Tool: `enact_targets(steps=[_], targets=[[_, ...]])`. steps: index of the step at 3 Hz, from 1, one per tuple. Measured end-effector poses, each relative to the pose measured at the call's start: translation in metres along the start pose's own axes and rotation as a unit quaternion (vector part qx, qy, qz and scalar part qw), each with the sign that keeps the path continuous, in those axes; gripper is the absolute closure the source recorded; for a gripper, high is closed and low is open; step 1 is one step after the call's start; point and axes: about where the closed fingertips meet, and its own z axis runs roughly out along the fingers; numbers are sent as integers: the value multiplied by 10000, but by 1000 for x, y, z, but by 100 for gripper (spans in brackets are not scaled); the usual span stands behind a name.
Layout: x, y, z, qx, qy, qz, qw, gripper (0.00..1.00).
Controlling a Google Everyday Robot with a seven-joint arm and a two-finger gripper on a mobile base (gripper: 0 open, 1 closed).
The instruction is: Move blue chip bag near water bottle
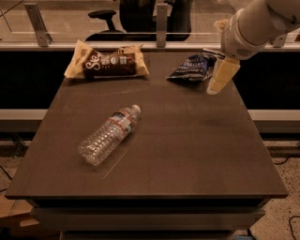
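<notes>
The blue chip bag (193, 67) lies crumpled at the far right of the dark table (187, 140). The water bottle (108, 135) lies on its side left of the table's middle, its white cap pointing to the far right. My gripper (220, 76) hangs from the white arm at the upper right, just to the right of the blue chip bag and slightly in front of it, above the table top. Nothing shows in it.
A larger brown-and-cream snack bag (108, 63) lies at the far left of the table. A rail with posts (161, 21) and an office chair (140, 14) stand behind the table. The table's right edge is close to the gripper.
</notes>
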Motion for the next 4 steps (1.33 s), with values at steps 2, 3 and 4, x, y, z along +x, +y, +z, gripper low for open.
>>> enact_targets(steps=[2, 3, 4], targets=[[-9, -30, 72, -158, -286, 112, 9994, 0], [-9, -33, 103, -244, -293, 180, 9991, 0], [0, -34, 126, -261, -158, 287, 9991, 0]])
